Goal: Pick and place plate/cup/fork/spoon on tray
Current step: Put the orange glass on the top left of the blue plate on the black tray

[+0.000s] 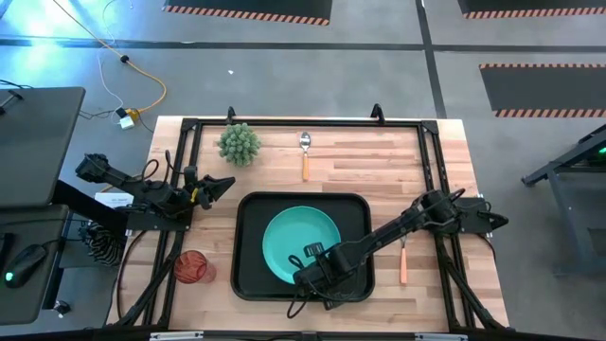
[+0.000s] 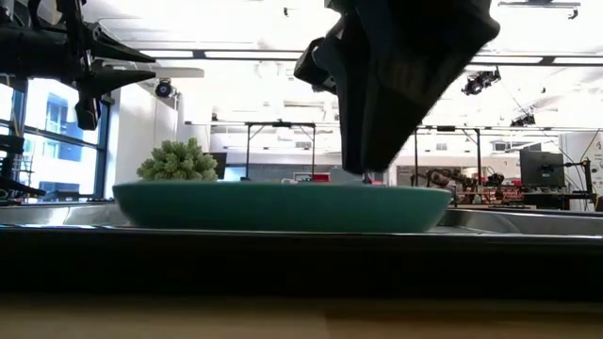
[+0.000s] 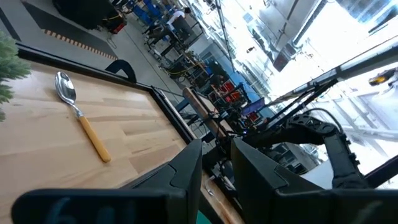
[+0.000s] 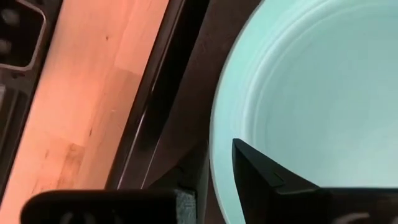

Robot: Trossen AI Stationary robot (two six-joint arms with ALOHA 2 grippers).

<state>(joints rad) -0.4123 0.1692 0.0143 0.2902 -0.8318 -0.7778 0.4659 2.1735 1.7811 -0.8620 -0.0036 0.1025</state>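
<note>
The teal plate (image 1: 295, 242) lies flat in the black tray (image 1: 248, 204); in the low view the plate (image 2: 283, 205) sits level. My right gripper (image 1: 312, 254) is at the plate's near right rim, part open. My left gripper (image 1: 223, 183) is open and empty, raised over the table's left side. The red cup (image 1: 191, 267) stands on the table left of the tray. The spoon (image 1: 305, 152) lies on the table at the far side and also shows in the left wrist view (image 3: 81, 118). The fork (image 1: 403, 265) lies right of the tray, partly under my right arm. My right gripper has the plate's rim (image 4: 221, 180) between its two fingers: one finger (image 4: 267, 180) over the plate's inner face, the other outside the rim over the tray floor. The fingers come from above, slanting from the table's right. The plate rests level in the tray.
A spiky green plant (image 1: 239, 144) stands at the far left of the table, also in the low view (image 2: 177, 160). A black frame runs around the table's edges (image 1: 431, 170). Bare wood lies between the tray and the spoon.
</note>
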